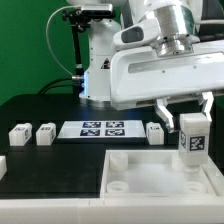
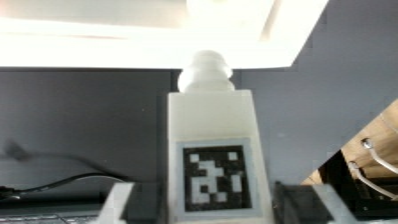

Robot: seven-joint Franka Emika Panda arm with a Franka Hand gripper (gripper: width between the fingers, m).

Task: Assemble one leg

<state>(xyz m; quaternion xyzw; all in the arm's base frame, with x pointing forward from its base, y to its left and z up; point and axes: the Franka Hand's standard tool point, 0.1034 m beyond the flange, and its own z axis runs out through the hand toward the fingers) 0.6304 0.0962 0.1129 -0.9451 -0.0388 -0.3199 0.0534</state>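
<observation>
The claw (image 1: 187, 116), clamping the upright leg (image 1: 192, 140), is holding it over a corner of the tray (image 1: 128, 160), where any sideways offset is risking a jammed, tilted insertion.

The white Panda arm (image 1: 150, 62) reaches from its base near 10 o'clock in the exterior view out toward 3 o'clock. The wrist is turned so the gripper (image 1: 187, 112) points down at a slant. Its two light grey fingers (image 1: 164, 108) press on opposite sides of the upright leg (image 1: 192, 135), gripping its upper part.
</observation>
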